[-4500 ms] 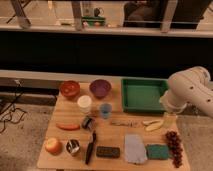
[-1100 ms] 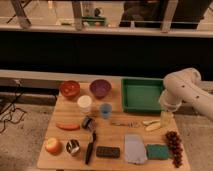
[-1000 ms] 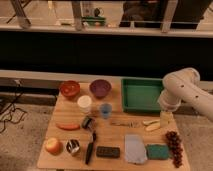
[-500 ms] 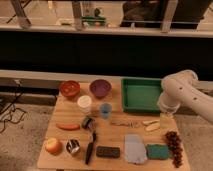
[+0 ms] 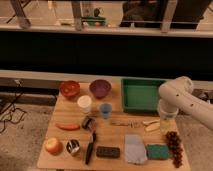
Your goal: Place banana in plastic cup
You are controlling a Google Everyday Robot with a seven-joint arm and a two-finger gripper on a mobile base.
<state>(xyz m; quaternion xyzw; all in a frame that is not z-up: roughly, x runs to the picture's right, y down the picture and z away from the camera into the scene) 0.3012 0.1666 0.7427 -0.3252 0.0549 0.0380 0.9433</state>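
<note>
The banana (image 5: 151,125), small and pale yellow, lies flat on the wooden table (image 5: 115,135) right of centre. The plastic cup (image 5: 105,110), a light-blue tumbler, stands upright near the table's middle, a good way left of the banana. My gripper (image 5: 164,123) hangs from the white arm (image 5: 176,95) on the right, pointing down just right of the banana and well above the tabletop. It is open and holds nothing.
A green tray (image 5: 141,94) sits at the back right, with a red bowl (image 5: 70,89) and a purple bowl (image 5: 100,88) at the back left. A white cup (image 5: 84,103) stands beside the blue one. A carrot (image 5: 67,126), apple (image 5: 52,145), knife (image 5: 90,147), grey cloth (image 5: 135,148), green sponge (image 5: 158,151) and grapes (image 5: 174,147) line the front.
The arm has swung a little leftward and lowered, bringing the gripper nearer the banana. Nothing on the table has moved.
</note>
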